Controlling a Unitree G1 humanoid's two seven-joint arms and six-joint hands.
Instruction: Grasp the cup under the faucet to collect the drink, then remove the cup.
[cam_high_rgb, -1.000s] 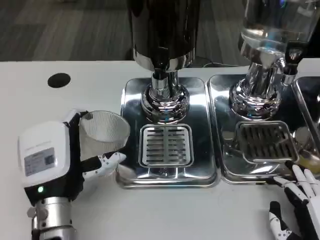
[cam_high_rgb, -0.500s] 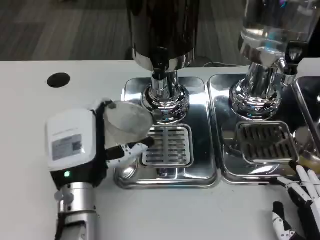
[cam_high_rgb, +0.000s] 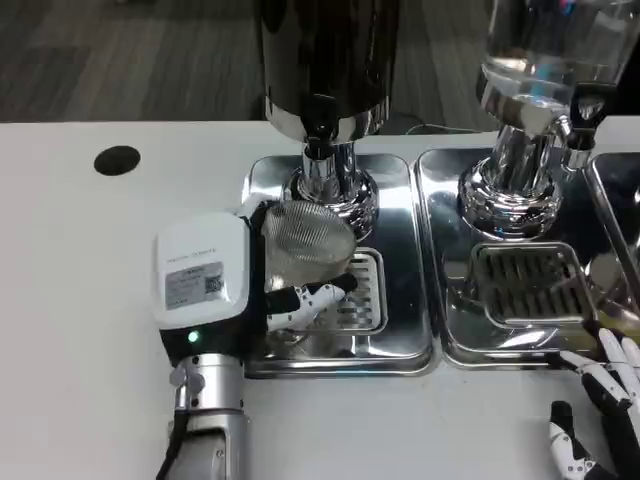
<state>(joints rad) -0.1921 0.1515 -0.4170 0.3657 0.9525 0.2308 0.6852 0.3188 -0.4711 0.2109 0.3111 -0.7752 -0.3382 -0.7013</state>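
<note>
Clear ribbed plastic is what your left hand (cam_high_rgb: 215, 290) holds: one cup (cam_high_rgb: 305, 240), gripped between the white back side and the fingers (cam_high_rgb: 310, 298) curled round its front. You have it tilted, mouth leaning toward the camera, over the left part of the left drip tray (cam_high_rgb: 400, 345), just in front of the chrome base of the dark dispenser (cam_high_rgb: 325, 60). Its rim sits below and slightly left of that dispenser's faucet (cam_high_rgb: 320, 125), overlapping the left edge of the slotted grille (cam_high_rgb: 362, 295).

You can count two dispensers on the counter (cam_high_rgb: 90, 260): the dark one at the middle and a clear-tank dispenser (cam_high_rgb: 545, 60) toward the right edge, each on its own steel tray, with a second grille (cam_high_rgb: 530, 285) in the right tray (cam_high_rgb: 450, 250). A sliver of another tray shows at the far right edge.

Your right hand (cam_high_rgb: 600, 420) rests at the counter's near right corner, holding nothing, fingers spread, fingertips reaching over the right tray's near edge.

One black round hole (cam_high_rgb: 118, 160) sits near the counter's far left.
</note>
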